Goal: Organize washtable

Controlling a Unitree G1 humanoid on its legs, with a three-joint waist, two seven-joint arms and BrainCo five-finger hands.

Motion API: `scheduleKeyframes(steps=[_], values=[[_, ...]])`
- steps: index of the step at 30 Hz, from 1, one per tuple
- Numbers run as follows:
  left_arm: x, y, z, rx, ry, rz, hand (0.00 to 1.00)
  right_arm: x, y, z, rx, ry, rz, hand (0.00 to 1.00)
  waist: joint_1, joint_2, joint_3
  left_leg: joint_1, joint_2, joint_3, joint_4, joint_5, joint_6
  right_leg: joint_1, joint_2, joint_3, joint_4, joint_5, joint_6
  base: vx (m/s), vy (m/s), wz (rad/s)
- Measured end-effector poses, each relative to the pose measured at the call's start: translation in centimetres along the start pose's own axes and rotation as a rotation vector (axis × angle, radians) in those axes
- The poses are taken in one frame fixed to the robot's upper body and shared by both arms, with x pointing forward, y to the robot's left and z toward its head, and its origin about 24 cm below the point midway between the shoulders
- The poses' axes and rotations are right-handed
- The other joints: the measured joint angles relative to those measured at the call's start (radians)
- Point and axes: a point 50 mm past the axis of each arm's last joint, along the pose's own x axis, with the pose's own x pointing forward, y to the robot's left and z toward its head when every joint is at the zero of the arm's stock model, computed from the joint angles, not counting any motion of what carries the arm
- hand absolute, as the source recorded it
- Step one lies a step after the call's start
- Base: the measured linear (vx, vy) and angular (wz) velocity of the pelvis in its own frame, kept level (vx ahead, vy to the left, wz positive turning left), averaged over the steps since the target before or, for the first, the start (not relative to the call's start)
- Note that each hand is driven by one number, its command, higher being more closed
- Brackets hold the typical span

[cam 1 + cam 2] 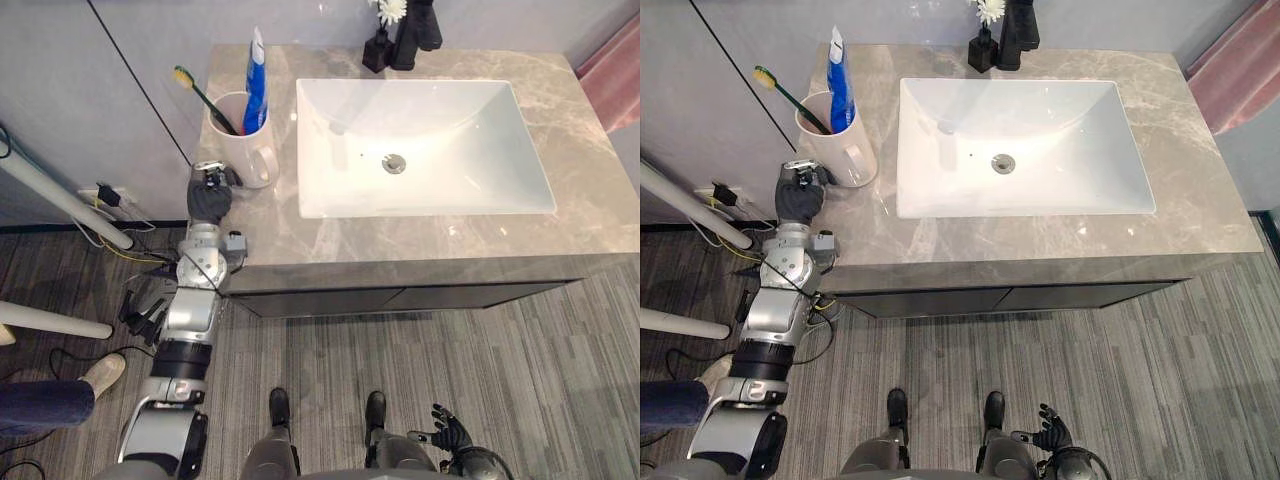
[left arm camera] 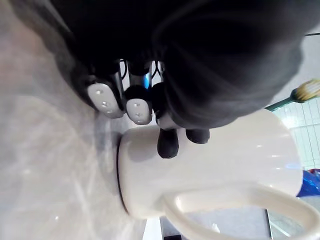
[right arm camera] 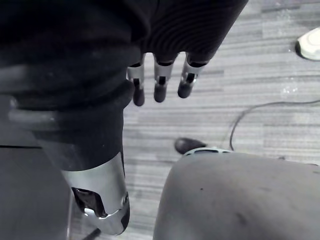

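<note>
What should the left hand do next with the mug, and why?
Probably draw the left hand back from the white mug: its fingertips touch the mug's side near the base but aren't wrapped round it. Keep it upright, since a toothbrush and toothpaste tube stand inside.

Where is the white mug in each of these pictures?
Left eye view: mug on the counter's left end, left of the sink.
Right eye view: same spot.
Left wrist view: close up, at the fingertips of the left hand.
Right wrist view: faces the floor, past the right hand.
Shared landmark: the green toothbrush standing in the mug.
</note>
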Motion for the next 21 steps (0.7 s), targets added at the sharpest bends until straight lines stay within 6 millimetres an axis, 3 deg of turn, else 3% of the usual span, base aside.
scheduleKeyframes(steps=[4,14,16,21], values=[[-2.7,-0.9,-0.5,-0.093,0.020,-0.068,1.00,0.0,0.0,-0.1,-0.007,0.005,0.012,0.00,0.007,0.003,-0.002,0.011,0.000,0.000,0.000,0.000,0.000,0.010,0.000,0.000,0.003,-0.001,-0.001,0.00,0.000,0.00],[-5.3,-2.3,-2.7,-0.233,0.150,-0.143,1.00,-0.5,-0.4,-0.8,-0.033,0.018,0.020,0.00,0.004,0.032,-0.060,0.024,0.001,0.000,0.000,-0.001,0.000,0.009,-0.002,0.001,0.018,-0.011,0.005,-0.01,-0.001,0.00],[-5.0,-2.5,-2.6,-0.234,0.148,-0.149,1.00,-0.5,-0.3,-0.8,-0.033,0.019,0.021,0.00,0.003,0.029,-0.063,0.024,0.001,0.000,0.000,-0.001,0.000,0.009,-0.002,0.001,0.017,-0.010,0.006,0.00,0.000,0.00],[-2.1,-3.1,-2.6,-0.188,0.136,-0.138,1.00,-0.5,-0.1,-0.9,-0.046,0.023,0.033,0.00,0.000,0.020,-0.070,0.014,0.000,0.000,0.000,0.000,0.001,0.002,-0.002,0.001,0.016,-0.007,0.010,0.00,0.000,0.00]])
